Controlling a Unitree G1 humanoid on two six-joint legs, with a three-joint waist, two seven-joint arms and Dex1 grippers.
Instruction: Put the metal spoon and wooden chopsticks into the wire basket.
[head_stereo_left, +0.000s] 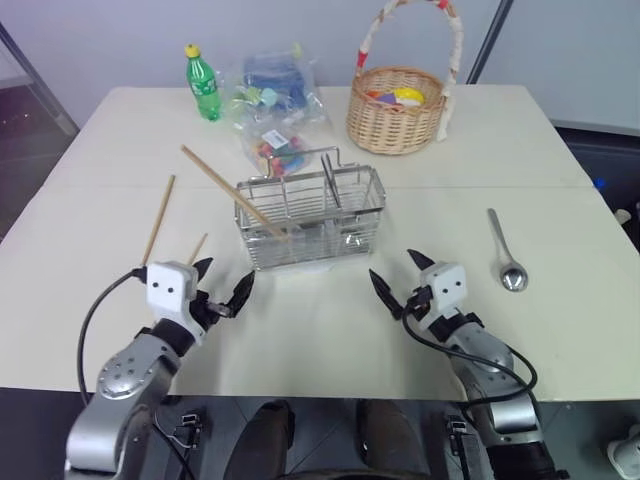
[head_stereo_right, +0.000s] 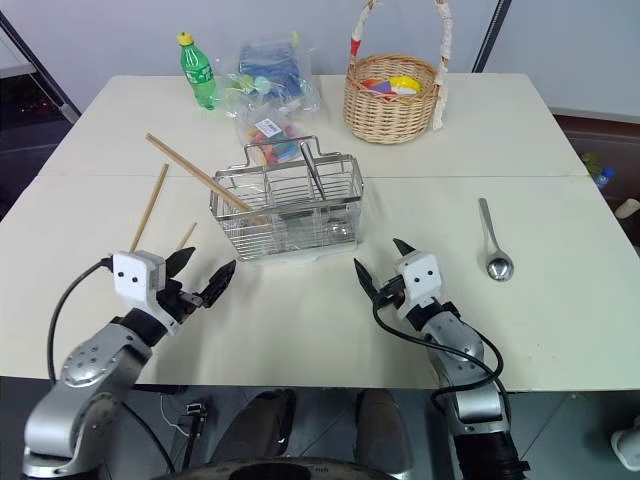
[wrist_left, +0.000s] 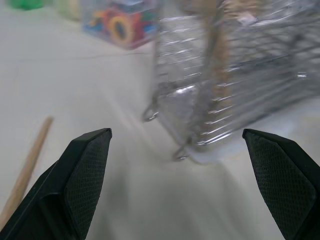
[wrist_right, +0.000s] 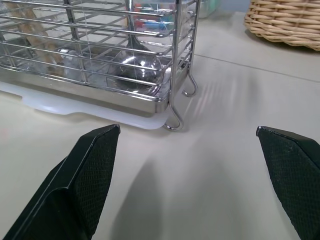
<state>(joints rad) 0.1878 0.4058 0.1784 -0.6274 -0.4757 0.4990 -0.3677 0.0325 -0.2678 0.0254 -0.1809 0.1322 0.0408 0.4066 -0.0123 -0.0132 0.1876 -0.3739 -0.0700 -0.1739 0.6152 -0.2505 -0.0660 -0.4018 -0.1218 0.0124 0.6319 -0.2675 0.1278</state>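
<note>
The spoon (head_stereo_left: 507, 255) lies flat on the bench (head_stereo_left: 330, 330) at about 3 o'clock from the wire basket (head_stereo_left: 310, 215), handle toward 12, bowl toward 6. Three chopsticks are visible. One (head_stereo_left: 228, 188) leans in the basket's left end, its top toward 10 o'clock. One (head_stereo_left: 158, 218) lies on the bench at the basket's 9 o'clock, running roughly 12 to 6. The third (head_stereo_left: 197, 248) is half hidden behind the left tool (head_stereo_left: 222, 288). A grey utensil (head_stereo_left: 331, 180) stands in the basket. Both the left tool and the right tool (head_stereo_left: 397, 277) are spread wide, released, grasping nothing.
</note>
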